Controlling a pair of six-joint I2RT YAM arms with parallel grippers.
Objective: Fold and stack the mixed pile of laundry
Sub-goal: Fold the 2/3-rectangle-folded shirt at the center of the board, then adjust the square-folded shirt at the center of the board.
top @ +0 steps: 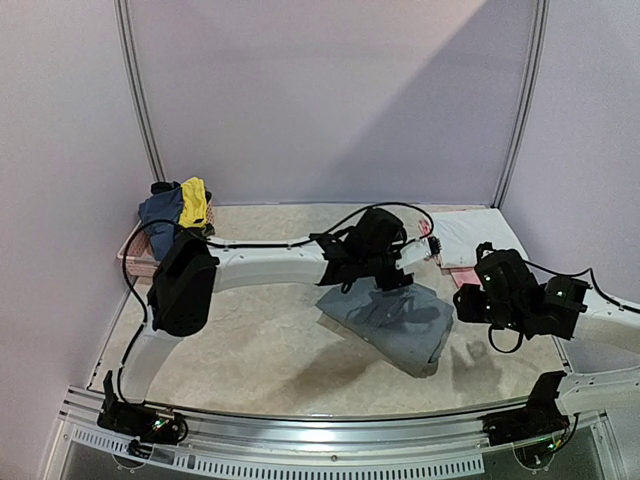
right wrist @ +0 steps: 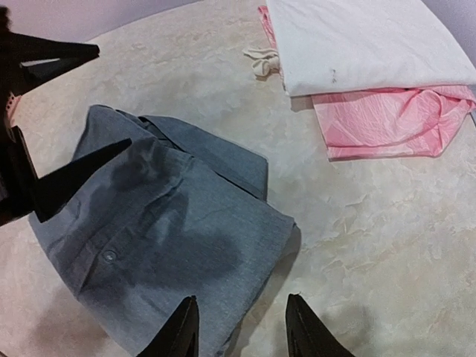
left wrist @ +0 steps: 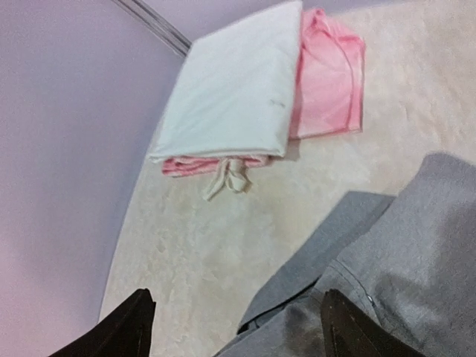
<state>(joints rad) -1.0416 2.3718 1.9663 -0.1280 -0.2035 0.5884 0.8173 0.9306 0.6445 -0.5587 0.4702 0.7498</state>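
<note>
Hanging over the folded grey cloth trousers (left wrist: pixel 416 253), the left gripper (left wrist: pixel 238 327) has its two dark fingers spread wide, with nothing pinched between them. The right gripper (right wrist: pixel 242 331), at the bottom edge of its wrist view, also stands parted, with the trousers' edge and bare tabletop showing in the gap. The trousers lie flat at the centre of the beige marbled table (top: pixel 270 350). To the upper right, a folded white cloth piece (top: pixel 475 235) sits on a folded pink garment (top: pixel 464 277). At the upper left, a pink plastic lattice basket (top: pixel 138 258) holds a navy blue top (top: pixel 160 212) and a bright yellow garment (top: pixel 194 202).
</note>
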